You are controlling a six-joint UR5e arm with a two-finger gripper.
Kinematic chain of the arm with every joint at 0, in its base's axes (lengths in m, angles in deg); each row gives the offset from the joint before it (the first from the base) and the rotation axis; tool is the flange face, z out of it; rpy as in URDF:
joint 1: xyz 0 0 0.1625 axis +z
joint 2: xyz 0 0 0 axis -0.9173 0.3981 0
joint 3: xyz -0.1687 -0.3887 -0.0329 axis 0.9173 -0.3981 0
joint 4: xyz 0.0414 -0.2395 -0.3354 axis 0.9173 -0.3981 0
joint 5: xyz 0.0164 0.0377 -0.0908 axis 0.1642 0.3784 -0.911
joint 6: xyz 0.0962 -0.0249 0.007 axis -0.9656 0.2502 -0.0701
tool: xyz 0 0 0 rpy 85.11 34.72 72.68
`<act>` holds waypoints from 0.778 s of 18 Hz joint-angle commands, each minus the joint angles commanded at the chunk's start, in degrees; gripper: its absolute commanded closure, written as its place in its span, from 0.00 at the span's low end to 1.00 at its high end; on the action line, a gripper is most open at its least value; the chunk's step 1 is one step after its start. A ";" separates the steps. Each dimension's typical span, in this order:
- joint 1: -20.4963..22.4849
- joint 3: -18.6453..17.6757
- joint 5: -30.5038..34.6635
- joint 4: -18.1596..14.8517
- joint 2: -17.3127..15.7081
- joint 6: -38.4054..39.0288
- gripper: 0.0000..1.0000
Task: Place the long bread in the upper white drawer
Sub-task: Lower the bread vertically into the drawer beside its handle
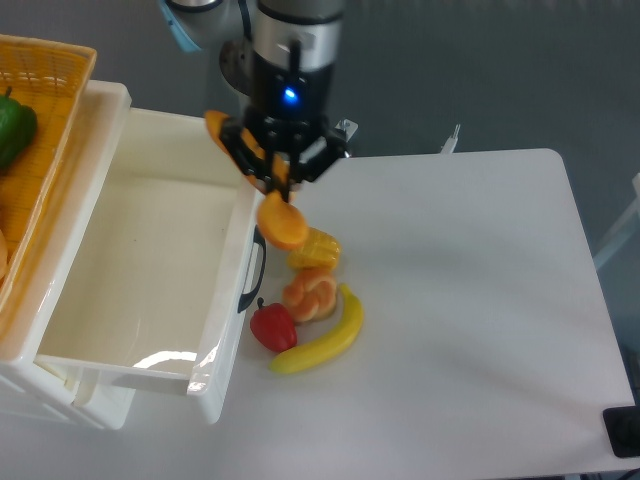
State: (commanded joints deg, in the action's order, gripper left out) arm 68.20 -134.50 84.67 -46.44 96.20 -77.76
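Note:
The long bread (pixel 281 222), an orange-tan stick, hangs tilted in the air with my gripper (pixel 280 175) shut around its middle. Its upper end sticks out to the left of the fingers and its lower end points down toward the drawer's handle. The upper white drawer (pixel 110 300) stands pulled open on the left, its inside bare. I am holding the bread above the drawer's right front wall, just over the dark handle (pixel 256 270).
On the table beside the drawer front lie a yellow pepper (pixel 318 247), a braided bun (pixel 311 294), a red pepper (pixel 273 326) and a banana (pixel 325 343). An orange woven basket (pixel 40 120) with a green pepper (pixel 12 130) sits at the far left.

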 joint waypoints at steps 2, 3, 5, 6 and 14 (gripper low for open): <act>-0.62 -0.87 0.09 0.17 0.26 0.00 0.94; -1.41 -1.40 0.09 0.26 0.70 0.00 0.93; -2.64 -1.93 0.26 1.31 2.71 -0.53 0.91; -2.99 -1.94 0.26 1.84 3.59 -0.61 0.90; -5.89 -2.02 0.61 4.83 7.11 -0.88 0.49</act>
State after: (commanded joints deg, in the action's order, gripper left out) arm 62.31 -136.52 85.28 -41.60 103.31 -78.64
